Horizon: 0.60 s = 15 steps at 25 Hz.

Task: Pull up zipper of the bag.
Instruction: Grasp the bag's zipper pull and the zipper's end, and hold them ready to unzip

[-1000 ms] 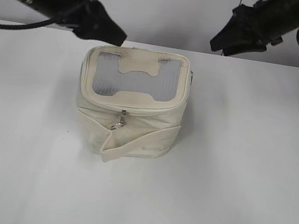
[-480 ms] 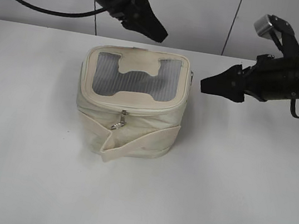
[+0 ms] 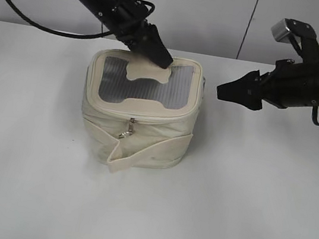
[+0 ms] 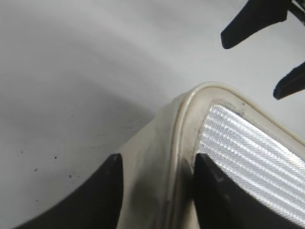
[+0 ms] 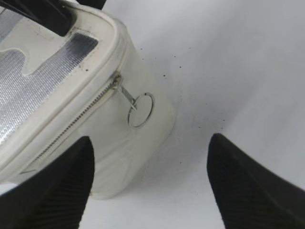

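Cream faux-leather boxy bag [image 3: 139, 113] now has the open left end effector [image 4: 155, 191] straddling its rim, bracing; the open right end effector [image 5: 147, 181] faces the silver ring zipper pull [image 5: 140, 109].

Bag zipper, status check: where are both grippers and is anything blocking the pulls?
Left gripper open, straddling the bag's back rim. Right gripper open, clear of bag, facing side ring pull. Front pull hanging free. Nothing blocking.
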### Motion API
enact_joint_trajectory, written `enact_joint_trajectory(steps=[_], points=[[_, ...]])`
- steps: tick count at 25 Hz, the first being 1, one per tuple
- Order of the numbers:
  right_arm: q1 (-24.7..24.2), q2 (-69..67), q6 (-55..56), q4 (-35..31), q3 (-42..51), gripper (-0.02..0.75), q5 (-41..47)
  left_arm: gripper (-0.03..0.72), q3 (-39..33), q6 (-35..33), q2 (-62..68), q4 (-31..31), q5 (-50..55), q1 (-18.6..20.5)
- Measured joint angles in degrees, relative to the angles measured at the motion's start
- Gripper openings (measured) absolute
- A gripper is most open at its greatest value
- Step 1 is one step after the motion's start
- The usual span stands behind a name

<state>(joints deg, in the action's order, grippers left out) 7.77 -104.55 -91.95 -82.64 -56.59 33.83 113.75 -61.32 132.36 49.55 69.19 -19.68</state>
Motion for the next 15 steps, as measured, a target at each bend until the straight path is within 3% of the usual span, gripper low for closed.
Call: enact_joint_trajectory(steps=[2, 4, 5, 15], points=[[0.0, 0.0, -0.4, 0.0, 0.0, 0.577, -0.2, 0.251, 0.1, 0.7, 0.0, -1.1, 0.4, -0.1], [0.0, 0.0, -1.1, -0.1, 0.0, 0.577, -0.2, 0.087, 0.2, 0.7, 0.0, -2.0, 0.8, -0.5], [0.0, 0.0, -1.6, -0.1, 0.0, 0.577, -0.2, 0.058, 0.3, 0.7, 0.0, -2.2, 0.8, -0.5], [3.0, -4.9, -6.2, -3.8, 0.0, 0.536, -1.9, 0.050, 0.3, 1.0, 0.0, -2.0, 0.8, -0.5]])
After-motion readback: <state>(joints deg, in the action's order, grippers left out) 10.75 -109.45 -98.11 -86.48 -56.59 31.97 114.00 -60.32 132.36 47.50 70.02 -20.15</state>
